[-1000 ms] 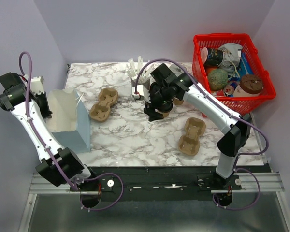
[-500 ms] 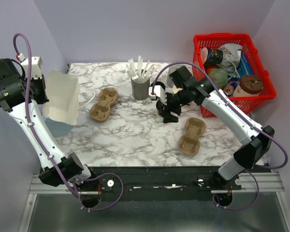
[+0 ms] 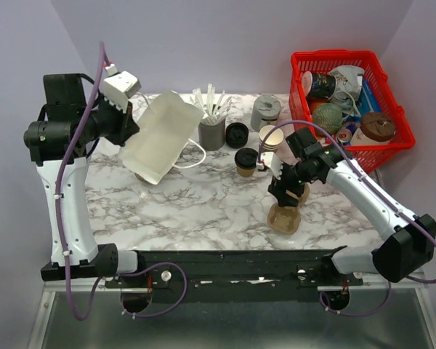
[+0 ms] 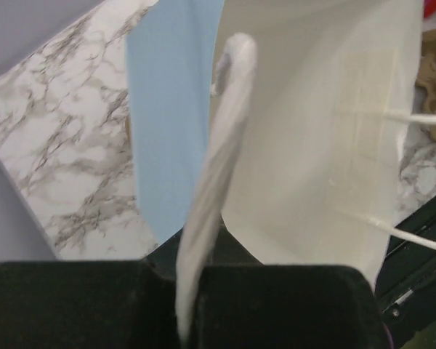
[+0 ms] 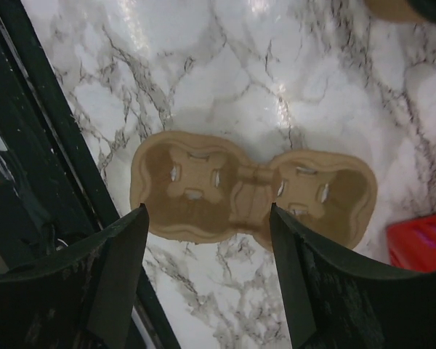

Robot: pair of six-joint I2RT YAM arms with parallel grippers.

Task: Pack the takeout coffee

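The takeout coffee (image 3: 245,161), a small tan cup with a black lid, stands upright mid-table. My left gripper (image 3: 131,120) is shut on the cord handle of a white paper bag (image 3: 160,138) with a blue side and holds it tilted in the air over the table's left half. In the left wrist view the pinched cord handle (image 4: 218,167) runs up from my shut gripper (image 4: 189,305). My right gripper (image 3: 283,195) is open and empty, just above a tan pulp cup carrier (image 3: 287,214). In the right wrist view the carrier (image 5: 254,193) lies beyond my open gripper (image 5: 207,211).
A stirrer holder (image 3: 212,132), a stack of black lids (image 3: 237,134), a stack of lidless paper cups (image 3: 271,138) and a grey cup (image 3: 265,113) stand at the back. A red basket (image 3: 392,149) of items is at the right. A second carrier (image 3: 139,174) peeks out under the bag.
My left arm has lifted the bag and swung it right, over the table. My right gripper has moved from beside the stirrer holder to the near right carrier, uncovering the coffee.
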